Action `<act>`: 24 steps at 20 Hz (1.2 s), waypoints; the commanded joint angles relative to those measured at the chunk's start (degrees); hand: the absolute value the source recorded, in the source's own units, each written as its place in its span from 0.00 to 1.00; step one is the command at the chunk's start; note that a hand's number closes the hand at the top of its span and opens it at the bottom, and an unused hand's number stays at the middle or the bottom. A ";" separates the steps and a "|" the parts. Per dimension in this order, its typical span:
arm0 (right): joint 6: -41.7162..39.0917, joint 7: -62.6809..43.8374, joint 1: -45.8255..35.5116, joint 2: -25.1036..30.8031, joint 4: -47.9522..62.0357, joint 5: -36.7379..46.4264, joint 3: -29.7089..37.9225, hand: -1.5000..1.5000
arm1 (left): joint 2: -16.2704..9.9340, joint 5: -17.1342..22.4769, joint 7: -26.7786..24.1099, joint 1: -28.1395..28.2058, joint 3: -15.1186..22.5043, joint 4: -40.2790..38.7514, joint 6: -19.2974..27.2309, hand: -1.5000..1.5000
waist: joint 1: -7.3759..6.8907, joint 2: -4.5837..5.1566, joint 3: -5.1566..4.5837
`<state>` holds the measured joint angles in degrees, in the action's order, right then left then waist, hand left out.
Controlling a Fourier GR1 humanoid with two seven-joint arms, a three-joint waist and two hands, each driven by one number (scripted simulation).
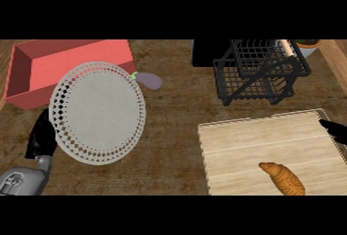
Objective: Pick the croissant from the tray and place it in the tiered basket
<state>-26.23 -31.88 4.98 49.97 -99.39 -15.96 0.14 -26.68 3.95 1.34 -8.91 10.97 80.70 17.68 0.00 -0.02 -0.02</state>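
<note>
Nearest us, the croissant (282,178) lay untouched on the wooden tray (244,142), at its near edge. Our left hand (42,137) gripped the white plate (98,112) by its edge, holding it up tilted. Only a tip of our right hand (333,128) showed at the tray's far right edge, so we could not tell its state. Farther off stood the black tiered basket (261,73), a red bin (61,64), and an eggplant (149,81) between them.
</note>
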 commanded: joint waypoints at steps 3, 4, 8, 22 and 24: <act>-1.05 -2.69 1.12 -5.70 -1.59 7.84 -2.83 0.00 | 0.91 -1.99 1.85 -0.37 -2.70 1.63 -1.55 0.50 | 0.07 -0.01 0.02; -3.45 -0.79 3.19 -4.94 -1.16 7.92 -1.20 0.00 | 1.55 -2.00 -0.52 1.02 -2.76 1.28 -2.61 0.50 | 0.18 -0.02 0.02; -3.41 2.00 9.15 -7.51 -6.20 12.25 0.38 0.00 | 0.45 -1.91 4.36 0.54 -5.41 4.47 -4.63 0.50 | 0.52 -0.12 0.03; -6.31 -4.61 2.66 -16.25 -9.83 25.32 -0.16 0.00 | 4.88 -5.55 -0.82 1.70 -9.87 1.01 -8.85 0.50 | 0.00 0.02 0.01; -9.57 -4.06 6.82 -15.41 -12.76 23.45 3.68 0.00 | 6.78 -9.04 6.36 1.84 -7.29 7.15 -6.46 0.50 | 0.15 -0.06 0.02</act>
<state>-32.63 -33.56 11.38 35.47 -109.99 7.85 1.60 -21.31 -3.10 4.02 -7.78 3.15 83.89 11.18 0.20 -0.05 0.00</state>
